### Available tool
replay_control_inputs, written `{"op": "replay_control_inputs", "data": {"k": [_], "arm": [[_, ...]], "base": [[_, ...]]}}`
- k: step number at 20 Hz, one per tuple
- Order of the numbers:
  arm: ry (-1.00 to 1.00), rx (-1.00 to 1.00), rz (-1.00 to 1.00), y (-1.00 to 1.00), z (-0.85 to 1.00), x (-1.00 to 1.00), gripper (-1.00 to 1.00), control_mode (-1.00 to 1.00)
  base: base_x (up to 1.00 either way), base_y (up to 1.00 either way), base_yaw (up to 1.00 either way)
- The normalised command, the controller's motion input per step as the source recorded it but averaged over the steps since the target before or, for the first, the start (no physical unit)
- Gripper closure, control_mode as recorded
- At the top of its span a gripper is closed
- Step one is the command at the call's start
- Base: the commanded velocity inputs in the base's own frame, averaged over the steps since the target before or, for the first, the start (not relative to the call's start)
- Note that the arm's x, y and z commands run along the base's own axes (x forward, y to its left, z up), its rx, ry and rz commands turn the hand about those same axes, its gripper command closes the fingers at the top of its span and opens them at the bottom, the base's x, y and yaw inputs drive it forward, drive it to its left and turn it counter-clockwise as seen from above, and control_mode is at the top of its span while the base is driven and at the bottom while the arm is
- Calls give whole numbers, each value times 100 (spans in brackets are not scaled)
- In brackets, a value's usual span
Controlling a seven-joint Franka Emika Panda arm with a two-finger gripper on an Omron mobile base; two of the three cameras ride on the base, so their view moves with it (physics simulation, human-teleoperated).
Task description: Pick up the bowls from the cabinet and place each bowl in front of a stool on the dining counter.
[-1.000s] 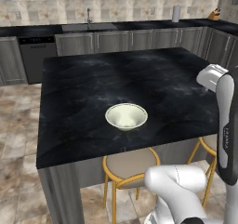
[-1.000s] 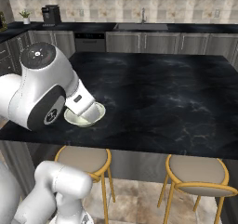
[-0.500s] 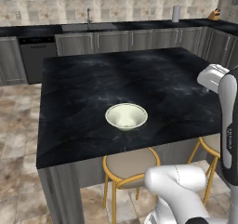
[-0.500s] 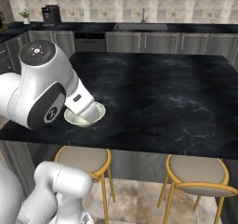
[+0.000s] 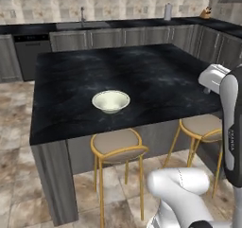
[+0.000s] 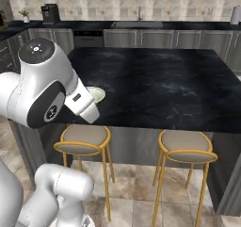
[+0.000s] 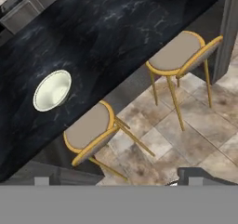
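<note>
A glossy cream bowl [image 5: 110,100] stands upright on the black marble dining counter [image 5: 156,75], near its front edge and right behind the left stool [image 5: 116,144]. The second stool [image 5: 203,127] stands to the right with bare counter behind it. In the right base view my gripper covers part of the bowl [image 6: 97,94] above the left stool [image 6: 86,136]. The hand view looks down from high above on the bowl [image 7: 52,90], both stools [image 7: 90,125] [image 7: 179,51] and the counter [image 7: 107,28]. My gripper [image 7: 117,180] is open, tips wide apart, nothing between them.
A wall countertop [image 5: 118,24] with a sink and faucet [image 5: 82,15] runs along the back over grey base cabinets. A paper towel roll [image 5: 168,12] and a coffee machine [image 6: 50,12] stand on it. Tiled floor [image 5: 19,175] lies left of the island.
The whole picture has shifted: the base has backed away from the island, so both stools and more floor show. The bowl stays where it was on the counter.
</note>
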Motion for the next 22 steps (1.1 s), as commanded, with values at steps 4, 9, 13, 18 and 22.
{"op": "replay_control_inputs", "data": {"k": [4,9,13,18,22], "arm": [[0,0,0,0,0,0,-100,100],[0,0,0,0,0,0,-100,100],[0,0,0,0,0,0,-100,100],[0,0,0,0,0,0,-100,100],[0,0,0,0,0,0,-100,100]], "base": [[-51,-98,-24],[0,-100,-27],[4,-100,-23],[17,-100,-20],[34,-100,-14]]}}
